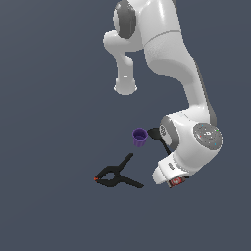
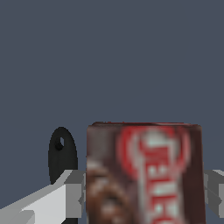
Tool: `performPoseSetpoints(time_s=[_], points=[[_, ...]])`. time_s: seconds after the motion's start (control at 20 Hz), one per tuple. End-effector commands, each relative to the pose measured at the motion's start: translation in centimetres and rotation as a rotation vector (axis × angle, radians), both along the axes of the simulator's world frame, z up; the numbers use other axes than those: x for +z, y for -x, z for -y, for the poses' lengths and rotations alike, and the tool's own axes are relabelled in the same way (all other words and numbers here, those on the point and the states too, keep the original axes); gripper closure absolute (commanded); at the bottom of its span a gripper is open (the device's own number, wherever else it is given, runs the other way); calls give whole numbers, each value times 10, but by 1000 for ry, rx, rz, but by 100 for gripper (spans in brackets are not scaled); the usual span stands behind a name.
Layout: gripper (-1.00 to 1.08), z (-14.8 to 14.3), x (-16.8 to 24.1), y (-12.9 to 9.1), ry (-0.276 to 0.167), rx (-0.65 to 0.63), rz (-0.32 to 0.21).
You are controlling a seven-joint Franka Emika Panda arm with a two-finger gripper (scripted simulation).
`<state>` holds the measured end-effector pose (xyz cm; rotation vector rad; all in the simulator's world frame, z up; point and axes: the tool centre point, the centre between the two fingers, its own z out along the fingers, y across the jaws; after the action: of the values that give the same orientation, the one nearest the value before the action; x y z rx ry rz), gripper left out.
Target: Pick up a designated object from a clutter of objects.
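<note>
Gripper (image 2: 144,197) low over the box (image 2: 145,173), fingers (image 2: 74,192) flanking both sides, seemingly touching, grip unconfirmed; cup (image 1: 139,137) and clamp (image 1: 116,175) lie clear on exterior view's left.

Saw my arm (image 1: 166,44) as glossy white rounded links, dark grey joint bands between. Round grey cap with tiny teal specks on wrist joint (image 1: 208,135). Wrist view showed pale grey, blocky fingers (image 2: 72,192).
</note>
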<state>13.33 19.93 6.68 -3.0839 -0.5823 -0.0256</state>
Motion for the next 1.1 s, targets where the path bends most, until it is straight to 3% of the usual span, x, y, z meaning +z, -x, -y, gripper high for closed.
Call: performPoseSetpoints(time_s=[0.0, 1.05], points=[[108, 8, 15, 6, 0, 0, 0], [108, 103, 195, 80, 3, -1, -8]])
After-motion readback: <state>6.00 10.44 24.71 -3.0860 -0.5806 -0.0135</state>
